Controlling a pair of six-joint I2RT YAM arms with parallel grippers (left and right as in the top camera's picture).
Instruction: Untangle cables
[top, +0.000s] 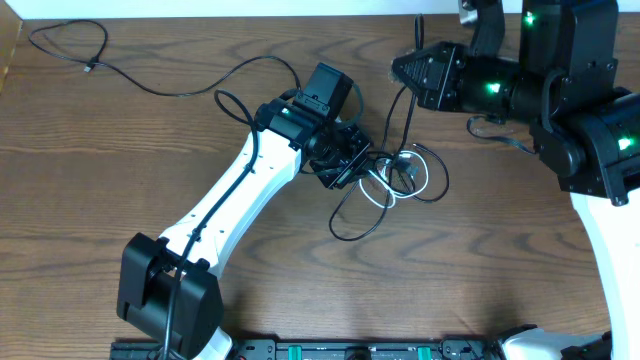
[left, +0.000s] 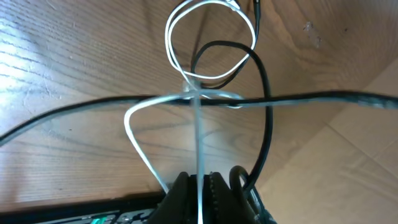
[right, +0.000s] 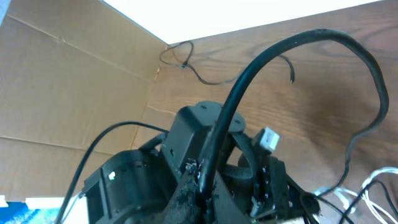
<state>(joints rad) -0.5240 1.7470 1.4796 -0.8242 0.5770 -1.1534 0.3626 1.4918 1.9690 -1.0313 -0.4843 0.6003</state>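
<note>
My left pincer (left: 199, 185) is pressed together on the white cable (left: 198, 137): the cord runs straight up out of the fingertips, taut, to the crossing where it meets the black cable (left: 323, 98). Beyond that crossing the white one curls into a double loop, and a black loop threads through it. That is the knot I have to beat.

My right pincer (top: 400, 70) is clamped on the black cable too, up off the table (top: 120, 150), with the cord hanging from it down into the tangle beside my left wrist. The second black cable (top: 70, 45) lies well apart in the far left corner, free of the rest, so I leave it alone.

To do this well, I think the pull wants to be slow and low — drawing the white cord back toward my own side while the right holds the black one steady. Where the white wraps the black at the crossing, a hard tug would likely cinch it. Better to ease, watch whether the white loop shrinks or slides, and stop if the black one starts dragging along — then a grip nearer the crossing seems wiser.
</note>
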